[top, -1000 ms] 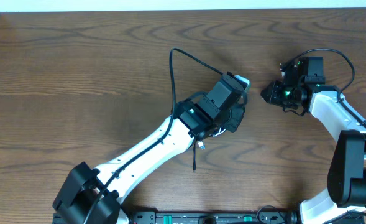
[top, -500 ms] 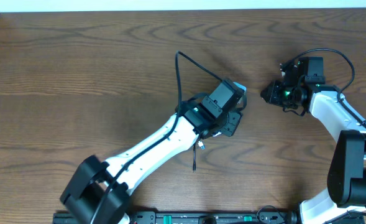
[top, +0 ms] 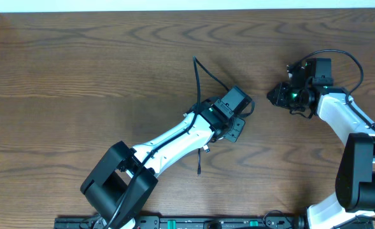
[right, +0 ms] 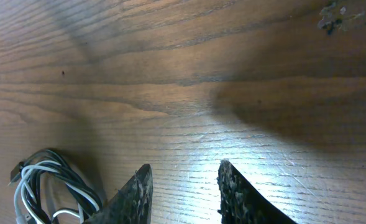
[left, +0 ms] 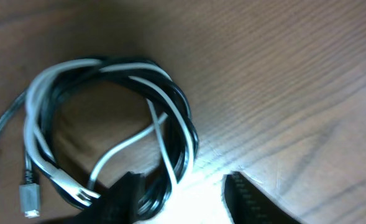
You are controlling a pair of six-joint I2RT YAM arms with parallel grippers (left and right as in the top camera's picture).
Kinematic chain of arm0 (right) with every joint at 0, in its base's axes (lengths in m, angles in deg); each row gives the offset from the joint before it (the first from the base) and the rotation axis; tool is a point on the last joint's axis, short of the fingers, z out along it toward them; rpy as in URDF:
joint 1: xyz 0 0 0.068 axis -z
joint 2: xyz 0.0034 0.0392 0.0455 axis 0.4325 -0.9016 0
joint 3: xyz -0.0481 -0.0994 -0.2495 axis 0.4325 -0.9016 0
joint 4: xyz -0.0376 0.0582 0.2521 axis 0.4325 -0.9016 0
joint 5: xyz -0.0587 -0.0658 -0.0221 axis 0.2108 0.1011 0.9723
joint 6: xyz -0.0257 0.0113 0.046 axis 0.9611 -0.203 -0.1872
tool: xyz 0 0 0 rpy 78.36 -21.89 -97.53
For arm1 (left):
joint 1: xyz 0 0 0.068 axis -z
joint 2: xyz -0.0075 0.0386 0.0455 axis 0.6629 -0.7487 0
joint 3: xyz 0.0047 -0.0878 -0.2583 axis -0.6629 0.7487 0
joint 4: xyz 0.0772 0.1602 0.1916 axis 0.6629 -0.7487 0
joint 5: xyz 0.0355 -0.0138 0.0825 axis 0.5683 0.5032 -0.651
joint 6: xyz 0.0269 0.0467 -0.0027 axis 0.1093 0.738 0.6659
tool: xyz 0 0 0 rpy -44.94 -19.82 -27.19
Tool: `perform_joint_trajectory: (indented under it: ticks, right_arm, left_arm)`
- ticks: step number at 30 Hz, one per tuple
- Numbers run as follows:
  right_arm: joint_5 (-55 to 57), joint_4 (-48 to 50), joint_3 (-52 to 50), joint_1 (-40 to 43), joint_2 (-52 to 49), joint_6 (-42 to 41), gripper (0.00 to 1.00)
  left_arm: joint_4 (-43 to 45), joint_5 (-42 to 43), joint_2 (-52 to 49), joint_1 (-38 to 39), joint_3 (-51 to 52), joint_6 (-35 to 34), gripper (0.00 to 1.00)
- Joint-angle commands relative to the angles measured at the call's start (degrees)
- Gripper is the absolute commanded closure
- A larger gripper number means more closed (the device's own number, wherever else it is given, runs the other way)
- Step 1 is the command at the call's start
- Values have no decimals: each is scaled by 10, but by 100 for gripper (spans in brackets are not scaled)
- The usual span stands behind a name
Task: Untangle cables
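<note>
The cables (left: 184,124) lie coiled on the table (left: 294,74) just ahead-left of your left gripper (left: 181,180), near edge by its left finger (left: 123,193), jaws apart on nothing; your right gripper (right: 183,171), likewise apart and empty, sits well away.

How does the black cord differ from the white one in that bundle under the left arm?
The black cord is dark; the white cord is pale. The black cord mostly keeps to the ring, while one strand of the white cord cuts across the ring's middle. Both are thin and wound together into one coil on the table.
</note>
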Motion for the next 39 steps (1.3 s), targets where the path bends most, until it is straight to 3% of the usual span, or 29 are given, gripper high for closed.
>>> perform_joint_trajectory:
  ticks: [1,3,6,12,13,18,32,39]
  right_arm:
    - [0,-1,1,-3,4,-6,69]
    - [0,-1,1,-3,4,-6,69]
    - [0,-1,1,-3,4,-6,69]
    - [0,-1,1,-3,4,-6,68]
    - [0,-1,1,-3,4,-6,68]
    - [0,-1,1,-3,4,-6,67]
    - [0,-1,1,-6,4,-5,66]
    - [0,-1,1,-6,4,-6,66]
  left_arm:
    - [7,-35,-6,2,2,4,72]
    - [10,-35,-8,2,2,3,89]
    - [12,-35,-10,2,2,3,92]
    - [12,-35,-11,2,2,3,83]
    - [12,-35,-12,2,2,3,75]
    - [12,-35,-17,2,2,3,69]
    - [14,-38,-26,2,2,4,68]
    - [-6,-118,-26,2,2,4,68]
